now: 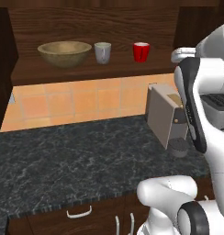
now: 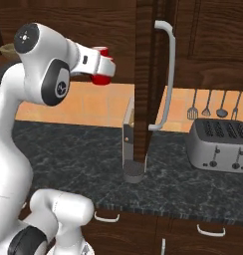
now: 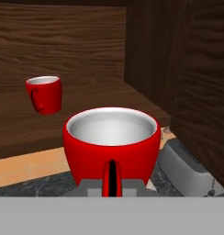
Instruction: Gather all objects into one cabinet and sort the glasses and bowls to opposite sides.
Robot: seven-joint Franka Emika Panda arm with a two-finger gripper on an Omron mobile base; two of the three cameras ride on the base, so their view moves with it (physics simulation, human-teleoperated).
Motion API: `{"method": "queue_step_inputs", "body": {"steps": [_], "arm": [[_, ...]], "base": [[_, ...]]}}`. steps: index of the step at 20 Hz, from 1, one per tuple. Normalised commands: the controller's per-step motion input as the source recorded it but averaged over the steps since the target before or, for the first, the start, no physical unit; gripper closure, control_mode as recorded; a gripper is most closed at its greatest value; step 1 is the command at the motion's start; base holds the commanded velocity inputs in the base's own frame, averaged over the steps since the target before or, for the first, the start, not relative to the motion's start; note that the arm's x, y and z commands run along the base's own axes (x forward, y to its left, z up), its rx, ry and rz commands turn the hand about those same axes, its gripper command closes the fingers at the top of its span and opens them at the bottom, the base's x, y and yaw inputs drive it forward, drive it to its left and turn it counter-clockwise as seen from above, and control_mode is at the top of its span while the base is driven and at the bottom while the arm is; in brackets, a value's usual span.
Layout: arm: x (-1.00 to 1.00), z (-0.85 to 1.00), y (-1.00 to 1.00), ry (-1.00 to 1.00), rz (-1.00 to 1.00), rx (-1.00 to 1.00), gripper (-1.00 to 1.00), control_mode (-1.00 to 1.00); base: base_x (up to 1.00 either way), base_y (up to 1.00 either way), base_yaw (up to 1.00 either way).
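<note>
The pincer (image 3: pixel 112 183) itself is mostly hidden: in the hand view its tips are cut off by the lower edge and covered by the wide red vessel (image 3: pixel 112 147), and in the right base view the white arm conceals all but a red sliver of that vessel (image 2: pixel 100 78) at the hand's end. The jaws stand nearly shut, and appear to be clamped on the vessel's handle, though the contact point cannot be made out. The vessel sits directly in front of the pincer, upright, red outside, pale grey-white inside with a light rim, a dark vertical handle facing the camera. Beyond the pincer and to its left, a small red cup (image 3: pixel 44 94) stands on the floor of the dark brown cabinet (image 3: pixel 86 41), well apart from the held vessel. In the left base view the same red cup (image 1: pixel 141 52) is on the cabinet shelf, with a pale grey cup (image 1: pixel 103 52) beside it and a wide tan bowl (image 1: pixel 64 53) further left. Below and to the right of the pincer, a toaster (image 3: pixel 187 170) is partly cut off. An open cabinet door (image 2: pixel 146 79) hides part of the counter (image 2: pixel 83 149).
</note>
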Motion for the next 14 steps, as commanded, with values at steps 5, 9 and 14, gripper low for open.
{"method": "queue_step_inputs", "body": {"steps": [5, 9, 14], "arm": [[0.71, 0.00, -0.41, 0.10, -0.01, 0.00, 1.00, -1.00], [0.88, 0.00, -0.31, 0.01, 0.00, 0.01, 1.00, -1.00], [0.90, 0.00, -0.11, 0.00, 0.00, 0.00, 1.00, -1.00]], "base": [[0.00, 0.00, 0.00], [0.00, 0.00, 0.00], [0.00, 0.00, 0.00]]}}
